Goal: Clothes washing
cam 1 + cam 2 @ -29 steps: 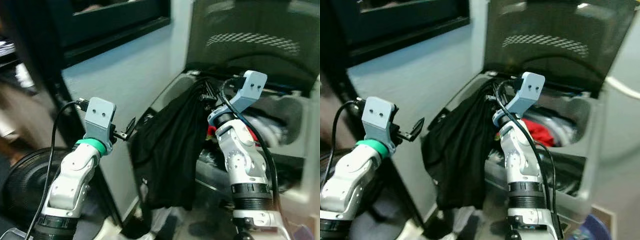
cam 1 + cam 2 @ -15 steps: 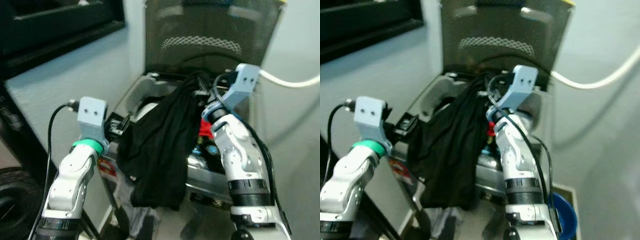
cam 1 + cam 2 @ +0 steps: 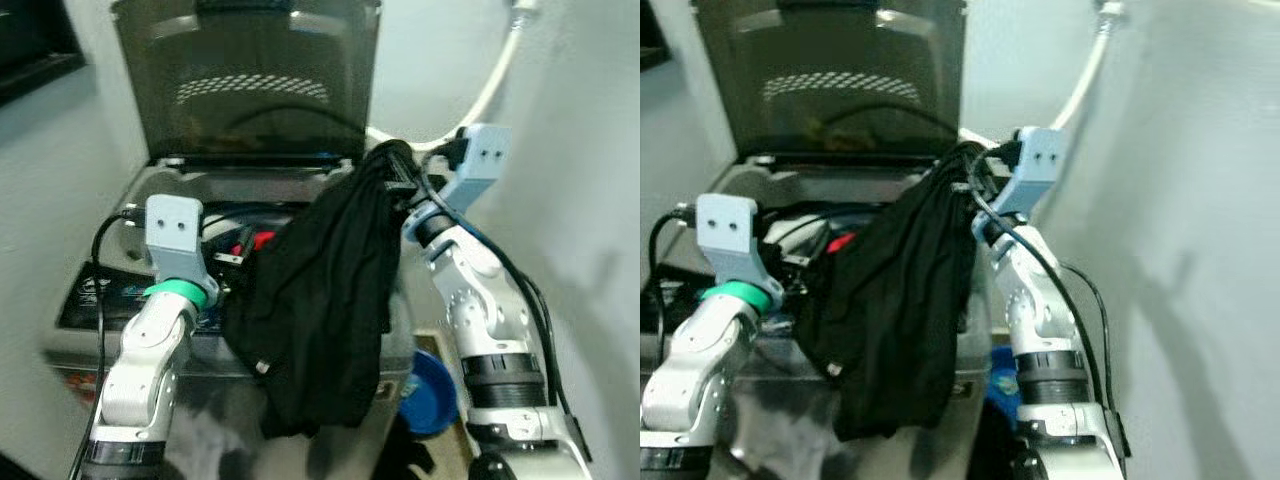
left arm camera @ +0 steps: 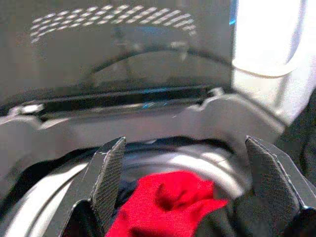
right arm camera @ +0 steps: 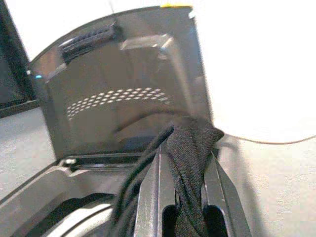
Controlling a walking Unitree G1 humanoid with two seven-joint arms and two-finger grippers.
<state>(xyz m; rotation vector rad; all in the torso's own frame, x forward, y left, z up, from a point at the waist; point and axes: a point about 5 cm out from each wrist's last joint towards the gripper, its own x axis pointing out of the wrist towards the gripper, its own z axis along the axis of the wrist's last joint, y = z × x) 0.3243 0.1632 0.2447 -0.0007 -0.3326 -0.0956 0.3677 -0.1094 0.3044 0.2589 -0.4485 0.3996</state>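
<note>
Right wrist view: the right end effector point(image 5: 185, 197) is clenched on a black garment point(image 3: 325, 300), which hangs over the washer point(image 3: 110, 290) rim at 3 o'clock. The left end effector point(image 4: 197, 182), fingers spread, hovers above a red cloth point(image 4: 168, 197), seemingly inside the drum.

Blue basin point(image 3: 432, 390), white hose point(image 3: 497, 75)

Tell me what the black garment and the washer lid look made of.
Black garment, held by the right pincer: soft matte fabric, apparently knit; it drapes in limp folds. Washer lid: seemingly smoked translucent plastic, glossy, with reflections and a dotted pattern.
</note>
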